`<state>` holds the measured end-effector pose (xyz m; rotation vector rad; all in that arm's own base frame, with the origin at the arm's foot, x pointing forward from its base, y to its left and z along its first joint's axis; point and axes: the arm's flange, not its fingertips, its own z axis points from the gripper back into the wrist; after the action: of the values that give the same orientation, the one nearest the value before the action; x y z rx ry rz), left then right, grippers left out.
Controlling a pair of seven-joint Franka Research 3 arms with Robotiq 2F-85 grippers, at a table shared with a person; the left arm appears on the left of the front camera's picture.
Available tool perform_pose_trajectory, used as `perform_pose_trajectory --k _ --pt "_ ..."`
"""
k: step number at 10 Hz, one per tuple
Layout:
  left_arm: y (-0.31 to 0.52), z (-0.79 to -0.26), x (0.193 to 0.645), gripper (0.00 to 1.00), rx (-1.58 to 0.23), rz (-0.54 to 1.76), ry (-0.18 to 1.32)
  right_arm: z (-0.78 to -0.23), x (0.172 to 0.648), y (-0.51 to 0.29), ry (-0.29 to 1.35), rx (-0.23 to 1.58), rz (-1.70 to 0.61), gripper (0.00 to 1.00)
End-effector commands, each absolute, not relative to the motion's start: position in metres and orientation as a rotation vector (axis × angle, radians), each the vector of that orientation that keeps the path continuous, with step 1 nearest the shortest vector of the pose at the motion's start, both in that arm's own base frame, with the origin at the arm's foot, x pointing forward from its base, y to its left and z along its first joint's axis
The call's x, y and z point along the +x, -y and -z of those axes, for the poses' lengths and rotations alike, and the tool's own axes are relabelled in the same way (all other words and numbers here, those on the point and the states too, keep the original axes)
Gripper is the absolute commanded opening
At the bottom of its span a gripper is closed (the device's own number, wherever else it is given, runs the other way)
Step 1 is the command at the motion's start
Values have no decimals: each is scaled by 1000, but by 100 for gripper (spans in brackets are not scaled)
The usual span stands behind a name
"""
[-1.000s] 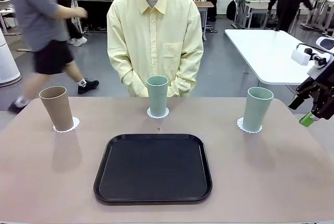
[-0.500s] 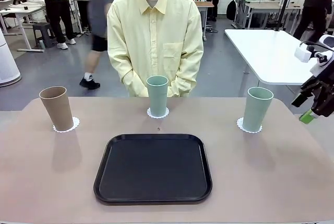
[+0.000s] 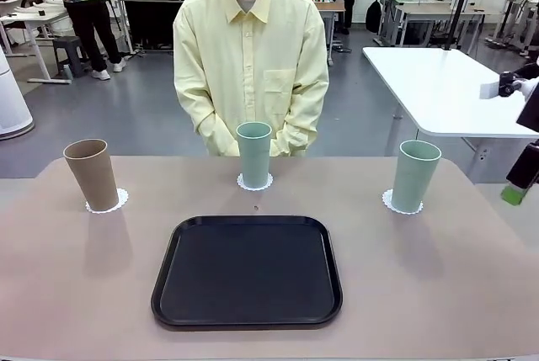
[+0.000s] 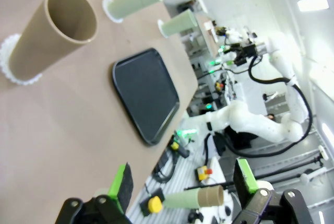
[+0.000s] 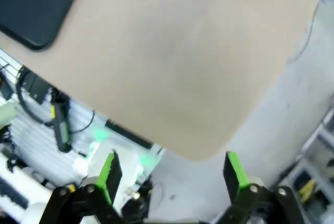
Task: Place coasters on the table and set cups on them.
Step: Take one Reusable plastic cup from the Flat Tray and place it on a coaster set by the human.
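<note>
Three cups (image 3: 254,153) upright on coasters (image 3: 106,202) across upper worktop (image 3: 421,277); task looks complete. Both hands, left (image 4: 183,182) and right (image 5: 169,174), empty, spread; next probably idle.

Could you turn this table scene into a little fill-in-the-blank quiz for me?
1. The cup at the robot's left is ____ in colour.
2. Each cup stands on a white ____.
3. The black tray holds ____ cups.
4. The middle green cup stands in front of a person in a ____ shirt.

Missing words: tan-brown; coaster; no; yellow
</note>
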<state>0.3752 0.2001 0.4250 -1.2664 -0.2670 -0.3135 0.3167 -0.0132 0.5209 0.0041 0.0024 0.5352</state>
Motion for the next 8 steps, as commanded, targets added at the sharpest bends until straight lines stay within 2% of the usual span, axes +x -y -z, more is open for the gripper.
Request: perform_pose_trajectory --k 1,2,3,4,5,6,8 --pt "-199 -428 375 100 -1265 296 268 -518 327 20 83 24 -606 100" --pt "-199 -428 375 100 -1265 296 268 -518 327 20 83 24 -606 100" --pt "-199 -428 375 100 -1265 296 268 -523 315 11 -5 9 -541 100" --pt "-199 -428 375 100 -1265 296 268 -518 303 42 154 357 -533 100" --pt "-199 -428 375 100 -1265 296 268 -505 310 81 267 674 -418 100" --pt "-199 -428 375 100 -1265 296 268 -493 328 112 311 908 -300 100" --pt "-199 -428 375 100 -1265 296 268 -476 349 162 282 1148 -183 100"
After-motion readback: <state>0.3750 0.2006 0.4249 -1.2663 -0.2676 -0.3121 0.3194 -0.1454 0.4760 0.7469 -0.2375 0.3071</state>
